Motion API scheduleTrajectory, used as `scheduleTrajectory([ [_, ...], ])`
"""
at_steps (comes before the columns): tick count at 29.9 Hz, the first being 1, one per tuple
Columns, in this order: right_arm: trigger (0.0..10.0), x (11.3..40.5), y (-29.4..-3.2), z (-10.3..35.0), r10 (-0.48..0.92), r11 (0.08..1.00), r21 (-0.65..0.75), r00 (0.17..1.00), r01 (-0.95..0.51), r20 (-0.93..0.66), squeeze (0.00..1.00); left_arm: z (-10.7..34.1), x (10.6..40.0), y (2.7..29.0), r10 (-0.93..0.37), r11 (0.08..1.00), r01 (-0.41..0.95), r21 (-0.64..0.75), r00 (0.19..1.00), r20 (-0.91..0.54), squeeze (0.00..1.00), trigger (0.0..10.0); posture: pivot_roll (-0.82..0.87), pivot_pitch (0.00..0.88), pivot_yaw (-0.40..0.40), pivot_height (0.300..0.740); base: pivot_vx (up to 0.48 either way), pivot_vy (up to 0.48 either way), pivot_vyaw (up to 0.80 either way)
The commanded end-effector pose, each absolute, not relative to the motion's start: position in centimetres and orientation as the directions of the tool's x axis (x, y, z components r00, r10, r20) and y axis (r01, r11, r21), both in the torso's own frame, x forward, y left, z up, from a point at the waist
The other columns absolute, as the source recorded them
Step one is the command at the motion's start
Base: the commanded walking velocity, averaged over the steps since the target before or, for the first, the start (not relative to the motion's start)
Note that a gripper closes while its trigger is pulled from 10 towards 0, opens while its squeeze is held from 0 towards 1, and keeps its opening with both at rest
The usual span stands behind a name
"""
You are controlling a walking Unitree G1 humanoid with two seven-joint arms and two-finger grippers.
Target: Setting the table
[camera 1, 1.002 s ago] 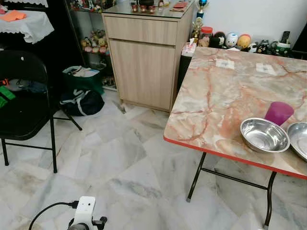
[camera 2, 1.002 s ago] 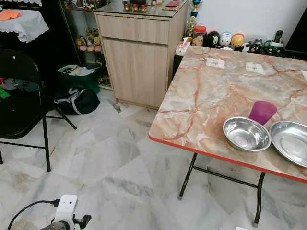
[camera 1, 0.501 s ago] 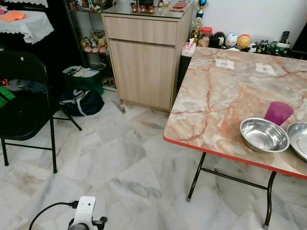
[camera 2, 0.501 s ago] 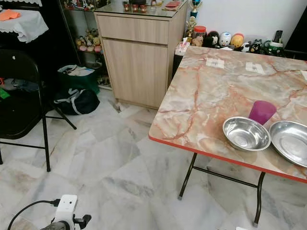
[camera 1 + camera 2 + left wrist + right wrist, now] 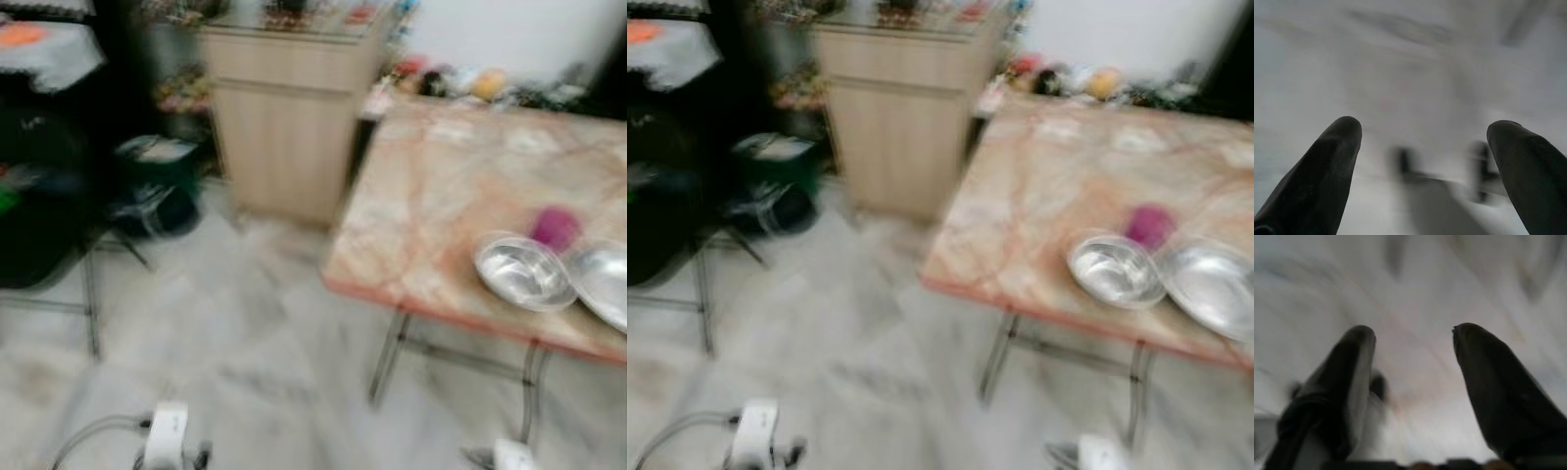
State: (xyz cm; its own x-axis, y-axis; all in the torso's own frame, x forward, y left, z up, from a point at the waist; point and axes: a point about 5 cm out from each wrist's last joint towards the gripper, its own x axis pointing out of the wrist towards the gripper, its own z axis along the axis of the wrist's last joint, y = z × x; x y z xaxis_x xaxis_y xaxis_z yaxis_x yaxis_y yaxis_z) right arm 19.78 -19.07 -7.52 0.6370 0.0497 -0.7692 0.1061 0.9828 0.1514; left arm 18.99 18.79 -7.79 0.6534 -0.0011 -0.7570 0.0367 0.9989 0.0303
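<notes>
A marble-patterned folding table (image 5: 441, 196) with a red edge stands to my right. Near its front edge sit a steel bowl (image 5: 523, 273), a second steel dish (image 5: 600, 282) right of it, and a purple cup (image 5: 554, 226) just behind them. The head views are blurred. My left arm (image 5: 167, 438) and right arm (image 5: 511, 455) hang low over the floor, away from the table. In the left wrist view my left gripper (image 5: 1425, 132) is open, over pale floor tiles. In the right wrist view my right gripper (image 5: 1413, 335) is open too, with nothing between the fingers.
A wooden cabinet (image 5: 289, 127) stands behind the table's left end. A black folding chair (image 5: 44, 215) is at the left, with dark bags (image 5: 157, 186) on the floor beside it. Small figurines (image 5: 470, 83) line the table's far edge. Marble floor (image 5: 245, 352) lies open ahead.
The whole picture has blurred and shifted slightly left, so the camera is moving. My right arm has come into view at the bottom right. The tableware stays put.
</notes>
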Motion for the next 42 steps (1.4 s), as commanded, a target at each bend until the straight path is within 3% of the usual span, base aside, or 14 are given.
scheduleTrajectory([
  [1, 10.0, 18.7, -20.5, -7.8, 0.021, 0.983, 0.130, 0.623, 0.130, -0.782, 0.00, -8.0, 18.2, 20.3, 0.037, 0.998, 0.019, 0.064, 0.639, -0.768, 0.00, 10.0, 0.12, 0.068, -0.177, 0.740, 0.000, 0.000, 0.00],
  [15, 10.0, 18.9, -20.4, -7.7, 0.029, 0.977, 0.156, 0.640, 0.144, -0.768, 0.00, -7.8, 18.3, 20.3, 0.041, 0.997, 0.018, 0.069, 0.652, -0.757, 0.00, 10.0, 0.13, 0.069, -0.168, 0.740, 0.000, 0.000, 0.00],
  [28, 10.0, 19.4, -18.7, -7.7, 0.038, 0.958, 0.215, 0.657, 0.191, -0.753, 0.00, -6.4, 20.6, 21.7, 0.028, 0.990, 0.081, 0.115, 0.690, -0.723, 0.00, 10.0, 0.16, 0.019, -0.065, 0.740, 0.000, 0.000, 0.00],
  [42, 10.0, 20.7, -17.0, -7.3, 0.039, 0.942, 0.250, 0.665, 0.225, -0.746, 0.00, -4.7, 23.0, 23.0, 0.063, 0.986, 0.063, 0.155, 0.720, -0.691, 0.00, 10.0, 0.21, 0.000, -0.019, 0.740, 0.000, 0.000, 0.00],
])
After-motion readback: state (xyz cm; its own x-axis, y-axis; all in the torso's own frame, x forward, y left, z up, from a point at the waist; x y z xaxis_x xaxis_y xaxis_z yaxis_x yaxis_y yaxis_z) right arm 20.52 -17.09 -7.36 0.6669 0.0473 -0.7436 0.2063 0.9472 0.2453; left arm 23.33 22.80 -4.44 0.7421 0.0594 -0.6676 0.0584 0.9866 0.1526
